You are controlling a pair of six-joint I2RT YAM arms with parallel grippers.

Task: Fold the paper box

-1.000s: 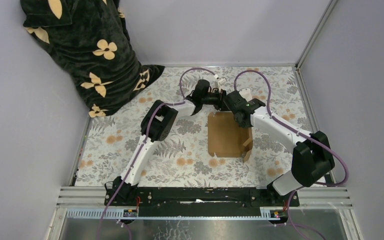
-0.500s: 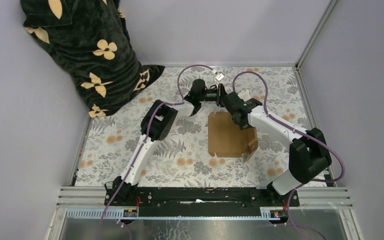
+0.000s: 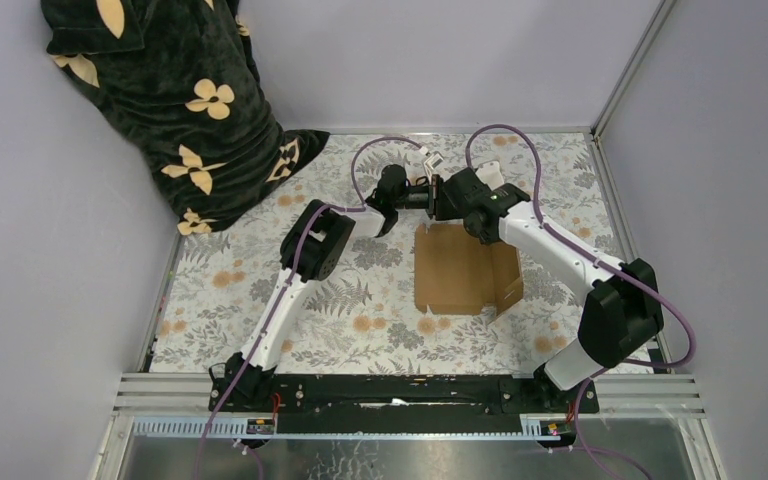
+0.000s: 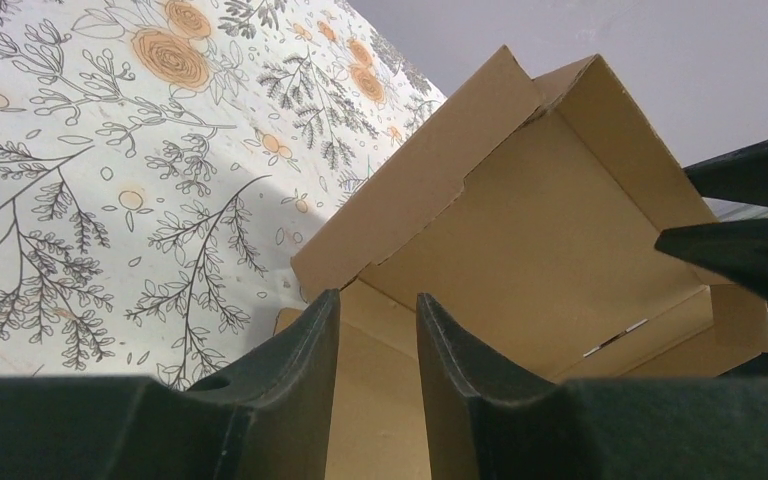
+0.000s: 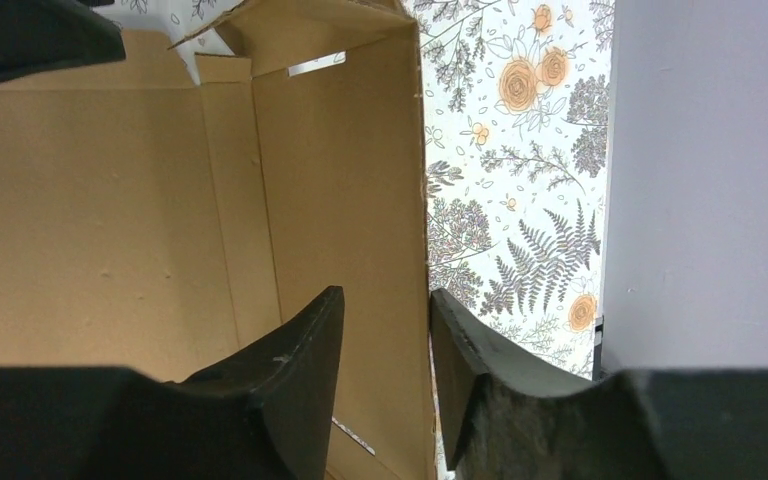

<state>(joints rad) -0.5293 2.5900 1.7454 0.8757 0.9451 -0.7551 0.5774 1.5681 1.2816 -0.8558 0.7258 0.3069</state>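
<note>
Reaching far forward, the left pincer (image 4: pixel 375 300) and the right pincer (image 5: pixel 385 295) are close together, each with jaws slightly apart.

The paper box (image 3: pixel 455 268) is matt brown corrugated cardboard with fibrous cut edges. Under the box, the table cover (image 3: pixel 260 290) is a smooth, matt floral print. Far left of the box, the dark blanket (image 3: pixel 170 110) is plush with a soft sheen. The left gripper (image 4: pixel 377 305) has matt black plastic fingers (image 4: pixel 295 380).
</note>
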